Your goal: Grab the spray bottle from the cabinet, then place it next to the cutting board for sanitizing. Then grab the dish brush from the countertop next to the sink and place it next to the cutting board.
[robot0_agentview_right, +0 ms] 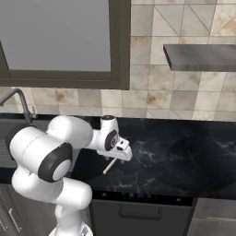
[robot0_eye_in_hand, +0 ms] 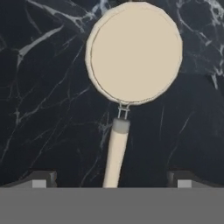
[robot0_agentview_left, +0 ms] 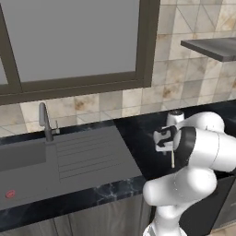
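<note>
The gripper [robot0_eye_in_hand: 112,183] hangs spread above the dish brush [robot0_eye_in_hand: 131,78] lying on the countertop [robot0_eye_in_hand: 43,109] right of the sink [robot0_agentview_left: 60,156] — fingers straddling the handle, evidently poised to grasp.

- The dish brush [robot0_agentview_left: 173,158] is mostly hidden behind the arm in the left base view; just a thin handle sliver shows.
- In the hand view its handle runs off at the bottom.
- The sink [robot0_agentview_right: 5,123] is largely covered by the arm in the right base view.
- A red mark [robot0_agentview_left: 10,193] in the basin is too small to identify, perhaps a drain.
</note>
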Controlling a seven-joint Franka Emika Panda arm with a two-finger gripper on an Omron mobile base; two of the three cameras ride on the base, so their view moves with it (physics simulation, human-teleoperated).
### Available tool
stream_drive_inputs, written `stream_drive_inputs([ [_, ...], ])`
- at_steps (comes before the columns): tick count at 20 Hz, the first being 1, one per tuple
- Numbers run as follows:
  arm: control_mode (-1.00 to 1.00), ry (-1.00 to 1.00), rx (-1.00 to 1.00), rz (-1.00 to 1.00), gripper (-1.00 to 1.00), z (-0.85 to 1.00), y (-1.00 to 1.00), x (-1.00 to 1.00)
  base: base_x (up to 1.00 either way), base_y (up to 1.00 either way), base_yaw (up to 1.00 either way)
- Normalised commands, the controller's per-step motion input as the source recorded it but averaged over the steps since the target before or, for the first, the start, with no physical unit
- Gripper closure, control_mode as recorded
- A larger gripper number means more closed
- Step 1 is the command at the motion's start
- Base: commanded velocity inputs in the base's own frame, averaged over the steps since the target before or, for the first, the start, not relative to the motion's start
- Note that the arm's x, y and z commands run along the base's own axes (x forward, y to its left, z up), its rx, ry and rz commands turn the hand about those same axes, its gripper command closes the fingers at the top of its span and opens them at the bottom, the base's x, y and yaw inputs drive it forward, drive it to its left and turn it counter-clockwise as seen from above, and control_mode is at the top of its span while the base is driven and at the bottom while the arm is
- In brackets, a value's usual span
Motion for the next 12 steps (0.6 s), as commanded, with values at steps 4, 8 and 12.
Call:
stream_drive_inputs([
  [4, -1.0, 0.01, 0.0, 0.0, -1.0, -0.27, 0.0, 0.21, 0.0, 0.0, 0.0],
  [8, -1.0, 0.01, 0.0, 0.0, 1.0, -0.29, 0.0, 0.23, 0.0, 0.0, 0.0],
  [12, -1.0, 0.0, 0.0, 0.0, 1.0, -0.19, 0.0, 0.02, 0.0, 0.0, 0.0],
])
